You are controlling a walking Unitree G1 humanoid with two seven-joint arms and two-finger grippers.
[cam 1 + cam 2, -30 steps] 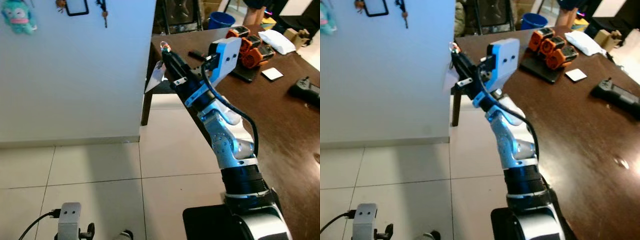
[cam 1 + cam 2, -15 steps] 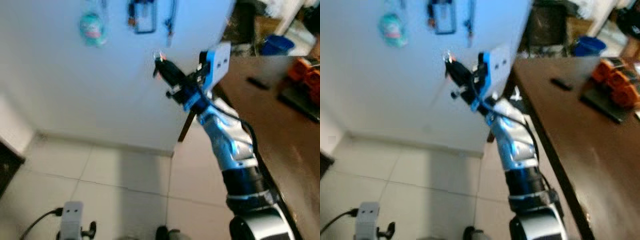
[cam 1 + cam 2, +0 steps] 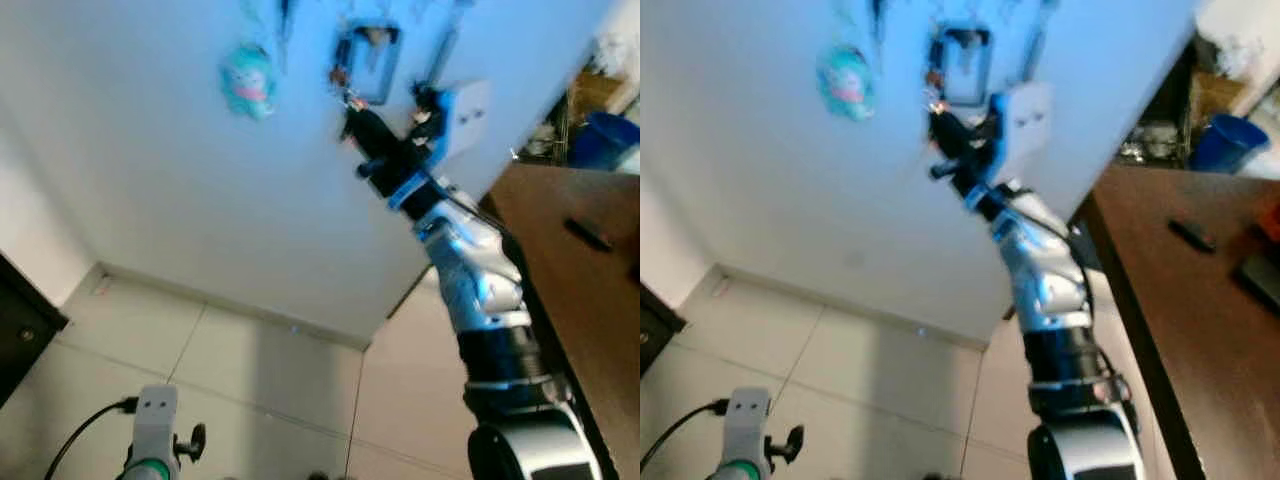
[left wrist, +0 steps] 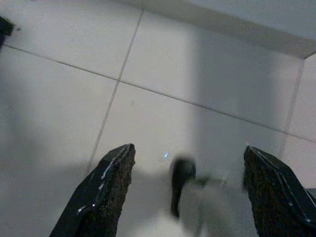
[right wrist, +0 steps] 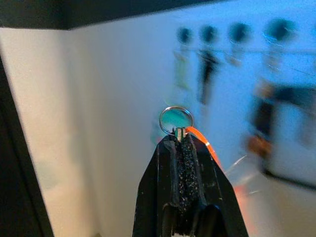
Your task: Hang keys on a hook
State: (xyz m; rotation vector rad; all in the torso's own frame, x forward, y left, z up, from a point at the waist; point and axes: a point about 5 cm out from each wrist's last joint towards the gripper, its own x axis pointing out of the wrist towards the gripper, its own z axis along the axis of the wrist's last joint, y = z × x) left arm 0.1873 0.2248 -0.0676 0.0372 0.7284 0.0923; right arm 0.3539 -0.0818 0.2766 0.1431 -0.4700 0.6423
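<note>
My right gripper (image 3: 350, 112) is raised against the white wall (image 3: 150, 170), shut on the keys. In the right wrist view its fingers (image 5: 185, 163) pinch a silver key ring (image 5: 176, 119), and an orange tag (image 5: 203, 143) hangs beside it. A row of dark hooks (image 5: 208, 33) is blurred on the wall ahead. A teal plush charm (image 3: 248, 82), a black card holder (image 3: 368, 60) and a hanging key (image 3: 440, 55) are on the hooks. The gripper is just below the card holder. My left gripper (image 4: 187, 149) hangs open over the floor.
A brown table (image 3: 590, 260) runs along the right, with a blue bucket (image 3: 605, 135) behind it. A dark cabinet (image 3: 20, 320) stands at the far left. White floor tiles (image 3: 230, 370) lie below the wall.
The camera has turned left and tilted up, bringing the wall's hooks into view. My right gripper, still holding the keys, has reached closer to the hanging items.
</note>
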